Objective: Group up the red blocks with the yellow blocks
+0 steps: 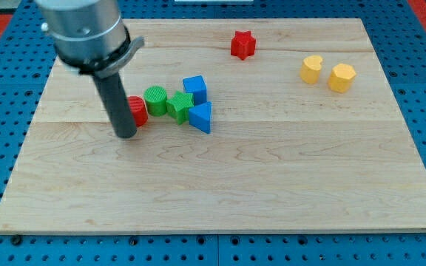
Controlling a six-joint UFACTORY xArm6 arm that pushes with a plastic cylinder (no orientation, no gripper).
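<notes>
Camera view, looking down at the wooden desk point(220, 192) on a blue pegboard. There are no fingers on this rig, so no open or closed state to record; the arm is ending in a dark rod. My tip point(126, 135) is resting on the desk at the view's left-centre. The red cylinder point(138, 111) is sitting just to the tip's right and slightly toward the view's top, touching or nearly touching the rod; I cannot tell which. Beyond it, running further right of the tip, are lying a green cylinder point(155, 100), a green star block point(179, 105), a blue cube point(195, 89) and a blue triangular block point(201, 116), all packed close together. The red star block point(242, 44) is sitting well apart, up and right of the tip. The two yellow blocks, a yellow heart block and a yellow hexagonal block point(341, 77), are lying side by side far to the tip's right, near the view's top.
</notes>
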